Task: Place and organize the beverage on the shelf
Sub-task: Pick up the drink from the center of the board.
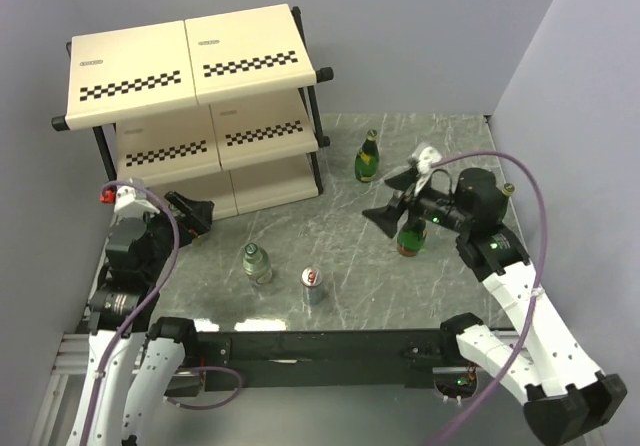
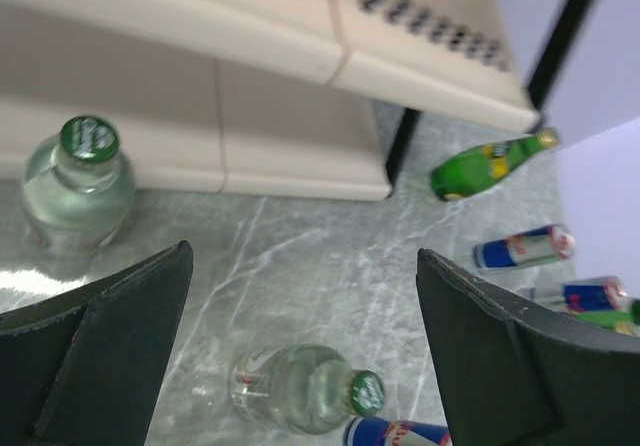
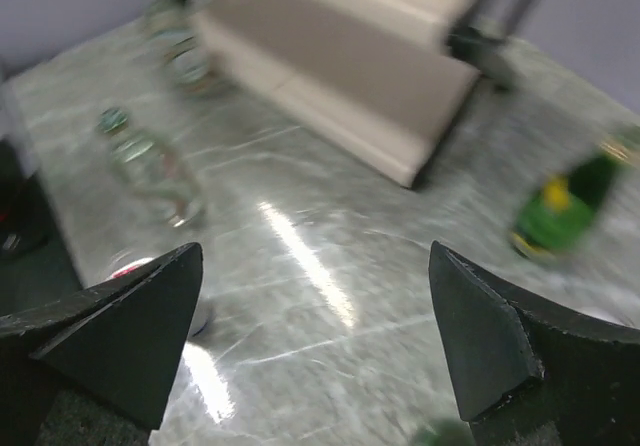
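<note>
Opening step: no drink shows on the shelf, and both tools are spread wide and empty.
The shelf stands far-left on the table. A green bottle, clear bottle and can wait upright. The right tool likely needs to centre on the green bottle beside it; the left tool faces the shelf.

You have a grey, marble-veined tabletop with bright glare near its front edge. Pale lilac walls close it in. At the near left corner sits what looks like an aluminium rail, partly hidden.
</note>
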Action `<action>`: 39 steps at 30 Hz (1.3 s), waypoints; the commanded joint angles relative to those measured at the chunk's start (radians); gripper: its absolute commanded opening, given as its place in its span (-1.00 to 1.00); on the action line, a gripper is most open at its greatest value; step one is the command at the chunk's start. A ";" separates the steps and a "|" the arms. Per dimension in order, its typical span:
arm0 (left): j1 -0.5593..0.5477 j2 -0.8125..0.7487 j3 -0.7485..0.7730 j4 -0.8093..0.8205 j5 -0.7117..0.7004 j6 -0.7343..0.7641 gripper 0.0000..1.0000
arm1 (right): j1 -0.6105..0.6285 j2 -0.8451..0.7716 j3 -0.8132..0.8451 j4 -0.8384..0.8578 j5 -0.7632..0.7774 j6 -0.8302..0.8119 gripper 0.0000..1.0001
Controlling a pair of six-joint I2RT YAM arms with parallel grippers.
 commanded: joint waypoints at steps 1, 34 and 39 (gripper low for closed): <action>0.003 0.039 0.008 -0.029 -0.083 -0.037 0.99 | 0.109 0.028 0.009 -0.016 0.011 -0.144 0.99; 0.003 0.107 -0.283 0.416 -0.382 0.095 0.81 | 0.020 0.036 -0.012 -0.115 -0.118 -0.238 0.99; 0.003 0.162 -0.300 0.486 -0.378 0.145 0.72 | 0.015 0.033 -0.012 -0.118 -0.129 -0.244 0.99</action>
